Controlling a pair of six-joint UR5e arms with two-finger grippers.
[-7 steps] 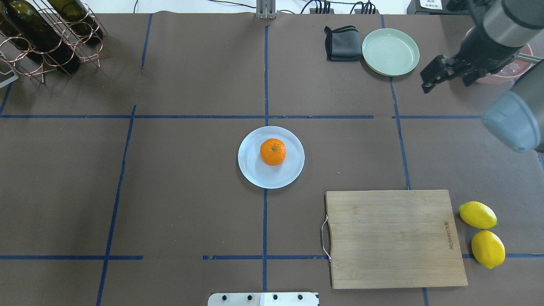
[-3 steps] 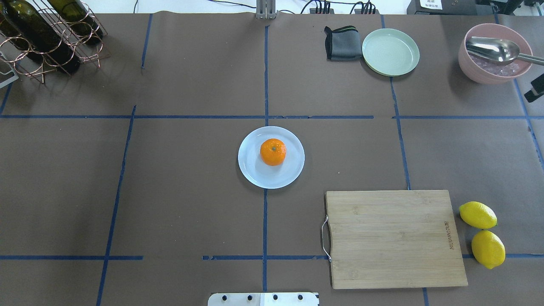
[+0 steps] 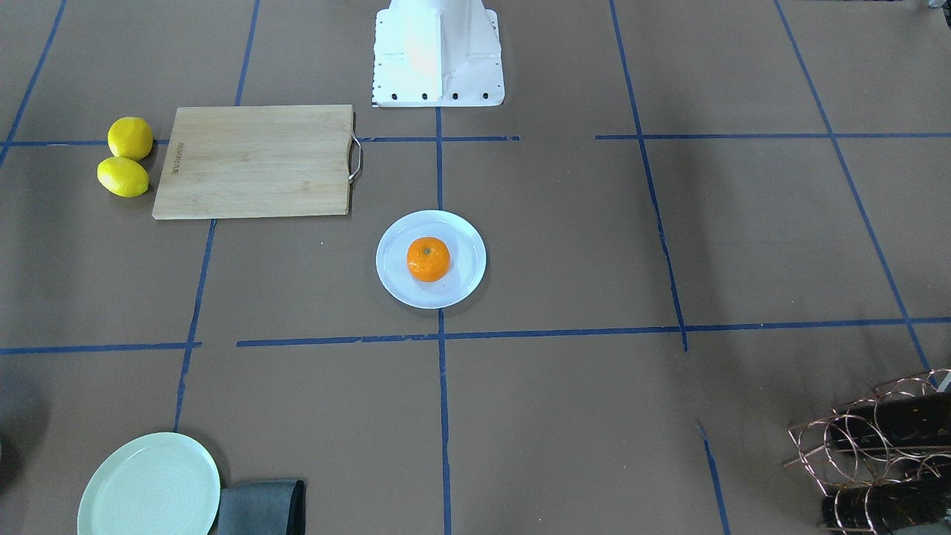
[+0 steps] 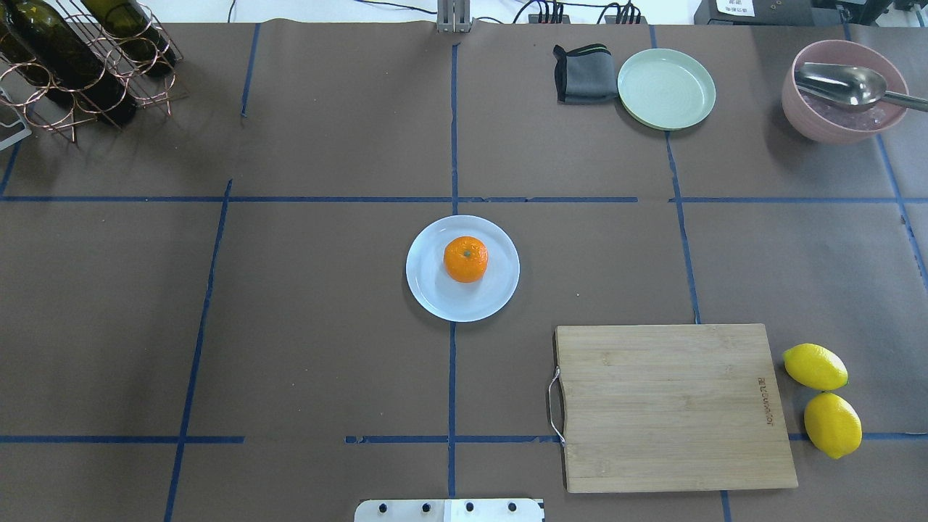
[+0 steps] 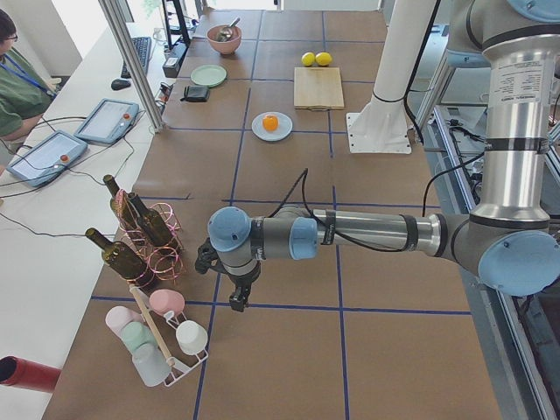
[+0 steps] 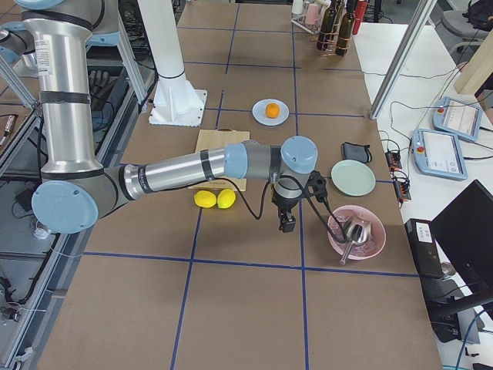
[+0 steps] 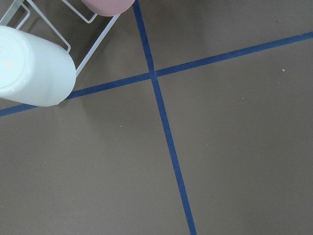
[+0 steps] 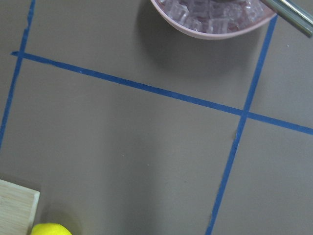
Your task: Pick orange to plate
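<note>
The orange (image 4: 465,259) rests on the white plate (image 4: 435,303) at the middle of the table, slightly toward the plate's far side; it also shows as the orange (image 3: 428,259) on the plate (image 3: 392,282) in the front view. Nothing touches either. My left gripper (image 5: 234,297) hangs far off by the bottle rack at the table's left end. My right gripper (image 6: 286,222) hangs between the lemons and the pink bowl at the right end. Both show only in side views, and both are open.
A wooden cutting board (image 4: 670,406) lies near right, with two lemons (image 4: 815,366) beside it. Far right stand a mint-green plate (image 4: 666,88), a grey cloth (image 4: 583,72) and a pink bowl (image 4: 844,109) with a spoon. A wine rack (image 4: 80,58) stands far left.
My right arm, which was over the pink bowl a second ago, has drawn out of the overhead view to the right. Orange and plate have not moved.
</note>
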